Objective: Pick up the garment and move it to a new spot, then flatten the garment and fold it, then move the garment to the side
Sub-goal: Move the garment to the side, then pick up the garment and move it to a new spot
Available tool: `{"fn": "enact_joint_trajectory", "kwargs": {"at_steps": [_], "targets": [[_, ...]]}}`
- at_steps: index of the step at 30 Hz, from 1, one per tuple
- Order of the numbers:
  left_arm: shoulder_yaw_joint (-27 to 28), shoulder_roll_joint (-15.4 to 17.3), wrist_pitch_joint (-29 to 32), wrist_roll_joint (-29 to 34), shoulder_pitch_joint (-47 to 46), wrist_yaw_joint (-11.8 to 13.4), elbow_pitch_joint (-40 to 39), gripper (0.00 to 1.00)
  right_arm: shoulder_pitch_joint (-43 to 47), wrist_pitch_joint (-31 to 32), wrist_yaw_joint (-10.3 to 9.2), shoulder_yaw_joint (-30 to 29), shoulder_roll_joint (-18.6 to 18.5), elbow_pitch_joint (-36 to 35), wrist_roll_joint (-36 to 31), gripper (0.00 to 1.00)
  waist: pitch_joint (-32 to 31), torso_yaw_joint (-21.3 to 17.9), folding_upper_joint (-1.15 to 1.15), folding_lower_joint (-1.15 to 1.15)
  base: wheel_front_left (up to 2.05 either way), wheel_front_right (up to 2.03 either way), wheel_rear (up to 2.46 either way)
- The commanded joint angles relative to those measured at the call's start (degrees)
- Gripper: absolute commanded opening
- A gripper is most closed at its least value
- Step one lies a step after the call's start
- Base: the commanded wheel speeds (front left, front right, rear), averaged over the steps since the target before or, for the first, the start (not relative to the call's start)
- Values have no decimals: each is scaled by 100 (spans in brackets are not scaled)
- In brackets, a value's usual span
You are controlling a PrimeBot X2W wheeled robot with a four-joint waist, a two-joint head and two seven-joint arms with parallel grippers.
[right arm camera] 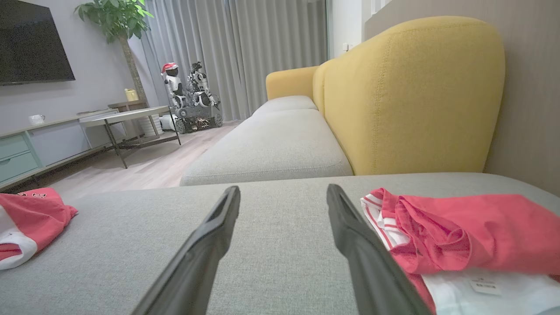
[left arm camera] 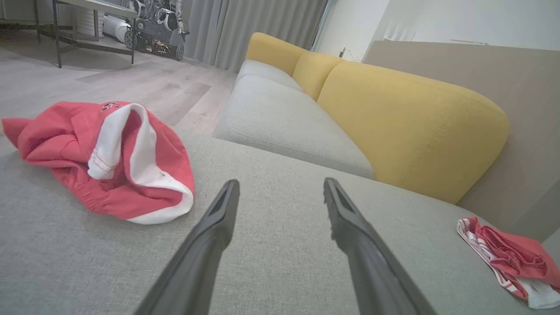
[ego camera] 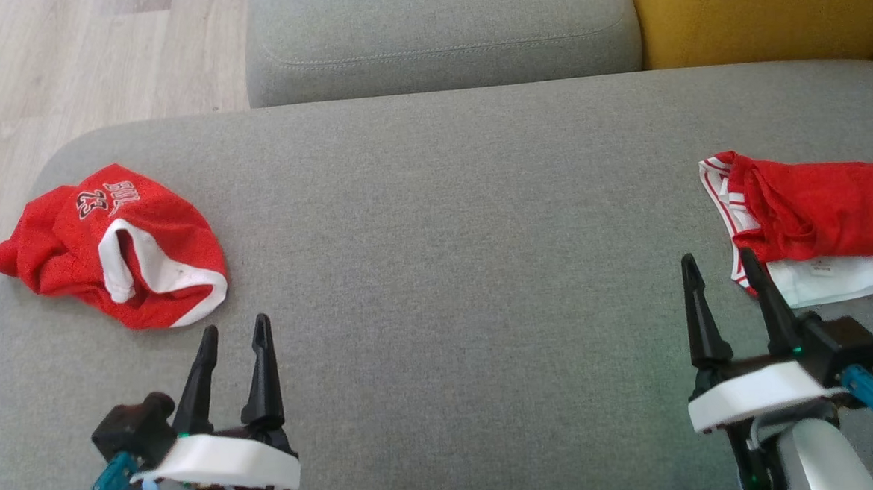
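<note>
Both arms idle over the grey sofa seat (ego camera: 451, 237), crumpled red jersey (ego camera: 108, 247) off to my left
My left gripper (ego camera: 235, 324) and right gripper (ego camera: 717, 256) hover with jaws apart, holding nothing. The jersey lies bunched near the seat's left edge, just ahead of my left gripper; a second red garment (ego camera: 815, 203) lies flatter beside the right one. I judge the jersey light, limp mesh that will sag and slip, so I'd pinch the thicker white-trimmed hem
</note>
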Motion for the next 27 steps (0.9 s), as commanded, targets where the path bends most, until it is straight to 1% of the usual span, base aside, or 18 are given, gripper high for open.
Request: {"fn": "enact_joint_trajectory", "kwargs": {"at_steps": [1, 10, 20, 27], "targets": [[181, 51, -35, 66, -149, 36, -277, 100, -73, -66, -5, 144, -10, -242, 44, 100, 6, -4, 0, 0, 0, 0, 0], [172, 51, -35, 132, -130, 46, -478, 100, 57, -77, -5, 99, -9, -385, 103, 100, 30, -47, 0, 0, 0, 0, 0], [114, 51, -35, 104, -159, 54, -503, 100, 55, -78, -5, 76, -9, -393, 172, 100, 48, -96, 0, 0, 0, 0, 0], [84, 51, -35, 73, -187, 51, -484, 100, 58, -78, -5, 85, -8, -403, 179, 100, 67, -49, 0, 0, 0, 0, 0]]}}
